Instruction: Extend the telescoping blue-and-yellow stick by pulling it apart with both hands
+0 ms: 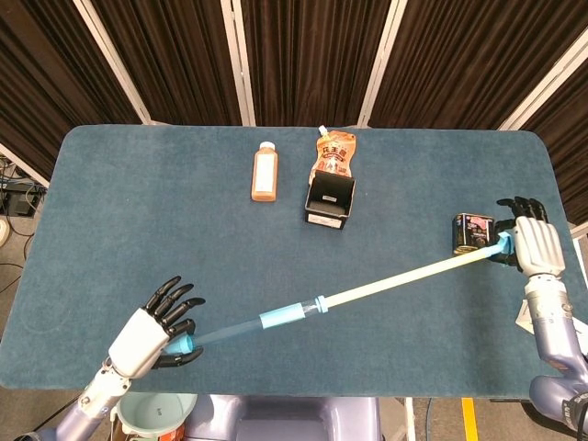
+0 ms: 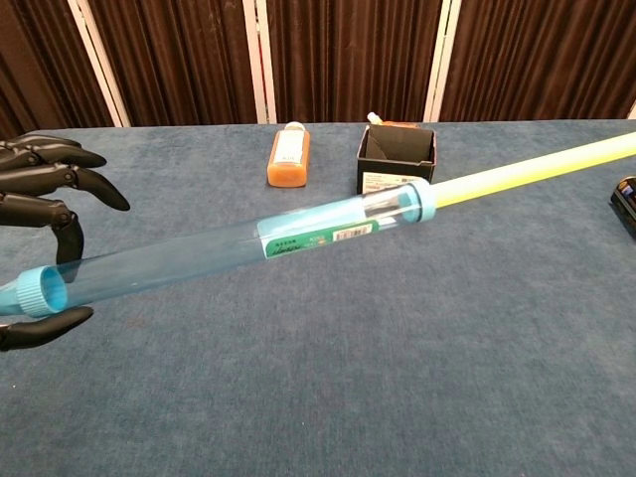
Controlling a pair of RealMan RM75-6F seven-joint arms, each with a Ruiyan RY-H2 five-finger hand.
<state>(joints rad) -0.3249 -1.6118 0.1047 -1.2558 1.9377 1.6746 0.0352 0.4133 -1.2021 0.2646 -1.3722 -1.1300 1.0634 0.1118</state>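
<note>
A table [image 1: 110, 202] covered in dark teal felt-like cloth is being shown filling most of the head view, its rounded corners being seen at 11 and 1 o'clock. Behind it, from 10 through 2 o'clock, the scene is being closed off by dark brown pleated curtains [image 1: 303, 55], which are being divided by pale metal poles [image 1: 241, 60] leaning at slight angles. At 9 o'clock a strip of grey floor [image 1: 11, 241] with cables is being glimpsed past the table edge, and the cloth is being lit evenly from above, with only soft shadows being cast.
</note>
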